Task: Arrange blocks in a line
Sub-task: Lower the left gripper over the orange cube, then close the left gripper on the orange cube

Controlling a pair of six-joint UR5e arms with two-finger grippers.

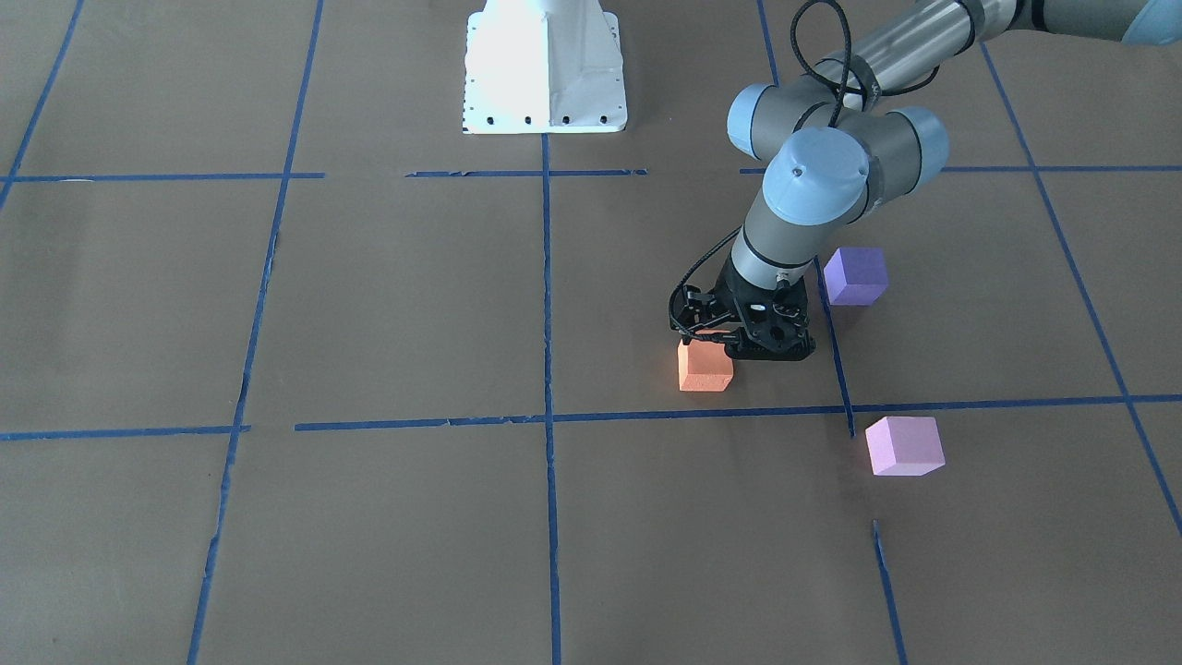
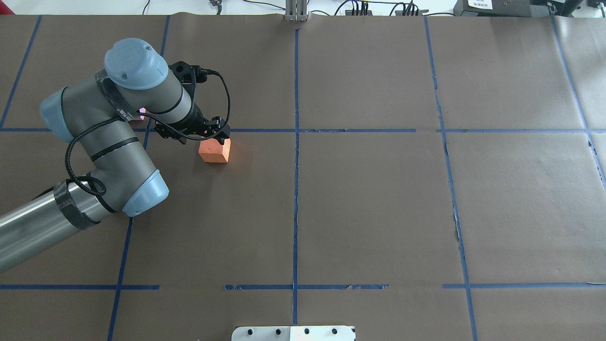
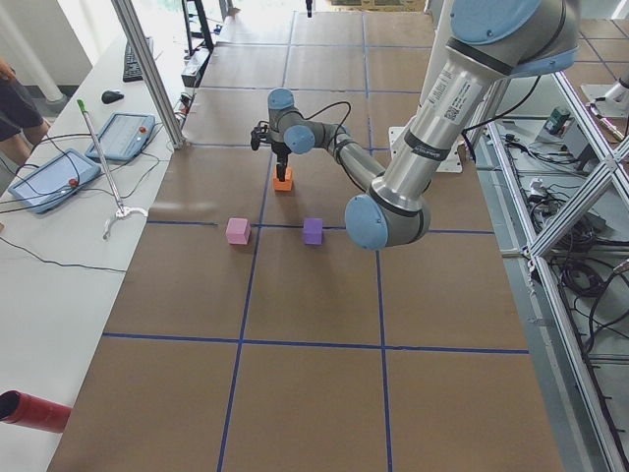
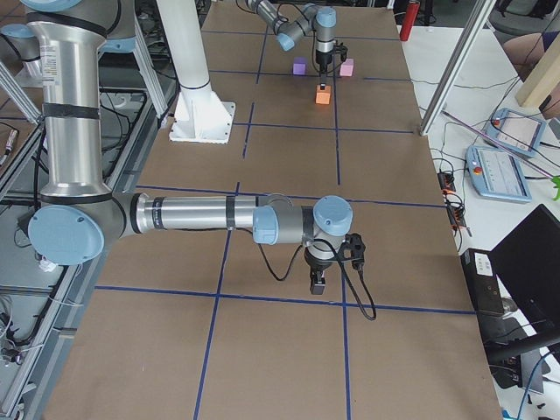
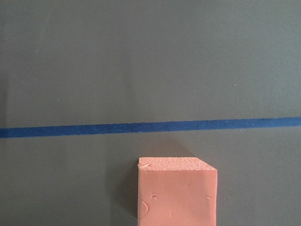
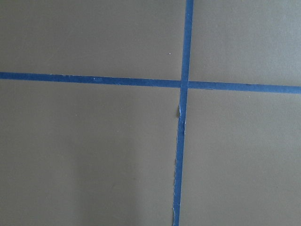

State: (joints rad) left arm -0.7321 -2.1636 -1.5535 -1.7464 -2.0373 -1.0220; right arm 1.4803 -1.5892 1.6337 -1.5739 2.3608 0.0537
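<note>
**Exterior front-facing view: left gripper poised on the orange block, which sits off the other two**

The left gripper [image 1: 727, 342] is down low at the orange block [image 1: 705, 369], right over the edge that faces the robot. The black linkage hides the tips, but the fingers stand apart and are not pinching the cube. The left wrist camera shows no fingers either. It shows only the block low in its view, with a blue tape line [image 5: 150, 127] running across just beyond it.

The orange block rests flat on the brown paper. The purple block [image 1: 855, 275] lies to the orange block's side on the robot's left, and somewhat nearer the robot. The pink block [image 1: 905, 445] also lies on that side, but farther from the robot. Both are well apart from the orange block, so the three make a triangle rather than a line.

The block lies directly beneath the fingers, a little to the far side of them. As a cube it has no long axis, so any opposite pair of faces should serve for a grasp. The left arm is much the nearer one. The right gripper [image 4: 318, 282] hangs well away from the orange block toward the robot's right, and its fingers cannot be judged. My reading is that the orange block is the one being handled to line it up with the other pair.
</note>
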